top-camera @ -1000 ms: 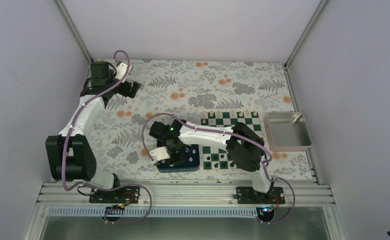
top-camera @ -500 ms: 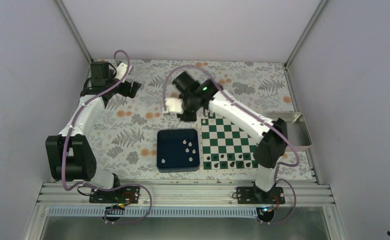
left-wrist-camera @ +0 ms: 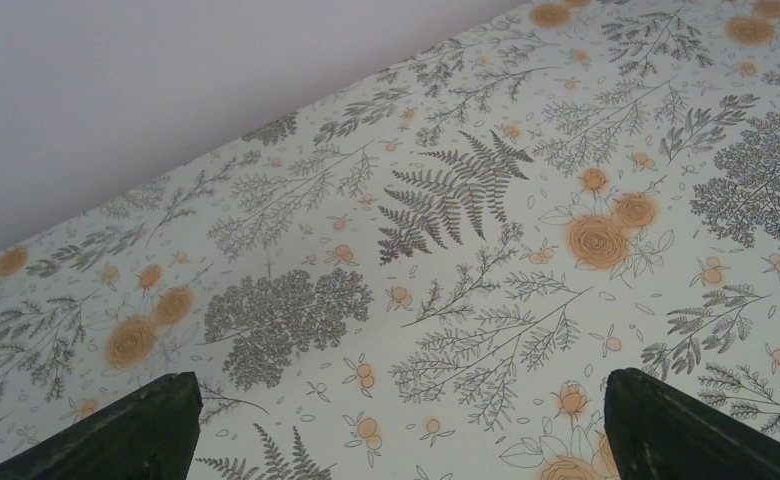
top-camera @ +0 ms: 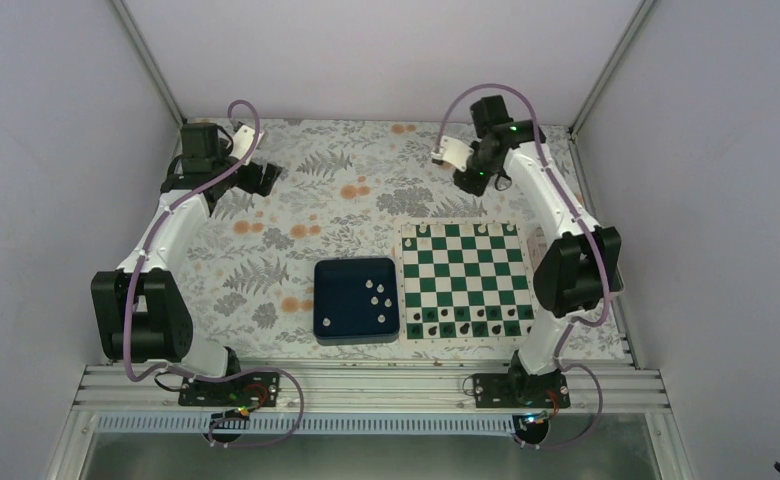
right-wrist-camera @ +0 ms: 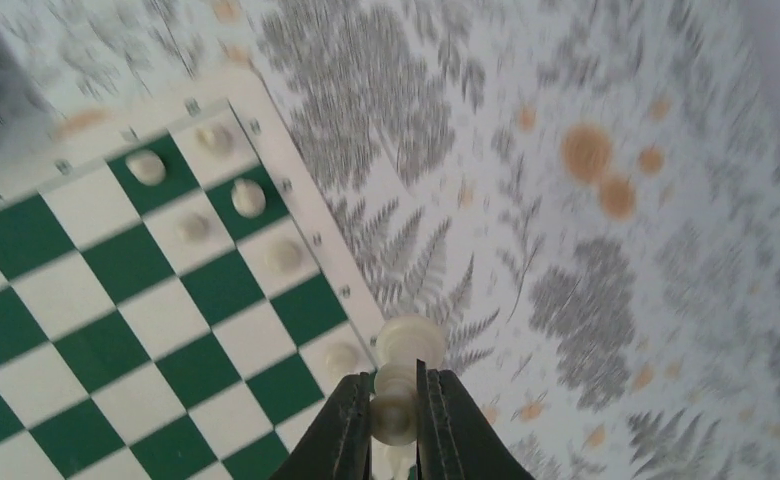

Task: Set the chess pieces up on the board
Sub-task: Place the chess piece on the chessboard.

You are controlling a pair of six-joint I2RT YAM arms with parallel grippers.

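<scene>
My right gripper point(right-wrist-camera: 394, 400) is shut on a small white chess piece point(right-wrist-camera: 406, 345), which sticks out past the fingertips. It hangs beyond the far edge of the green-and-white board point(right-wrist-camera: 96, 350). Seen from above, that gripper point(top-camera: 471, 176) is high over the back right of the table, behind the board point(top-camera: 404, 282). Several white pieces point(right-wrist-camera: 248, 197) stand on the board's far squares. More white pieces point(top-camera: 376, 292) lie in the dark blue tray point(top-camera: 336, 300). My left gripper point(left-wrist-camera: 396, 430) is open over bare cloth at the back left point(top-camera: 256, 178).
Black pieces point(top-camera: 461, 320) fill the board's near rows. The blue tray sits just left of the board. The right arm's elbow point(top-camera: 576, 270) hangs over the metal tray right of the board. Flowered cloth covers the table, and walls close in on three sides.
The right arm has swung from over the blue tray up and across to the far right, beyond the board, carrying a white piece. The left arm has not moved.
</scene>
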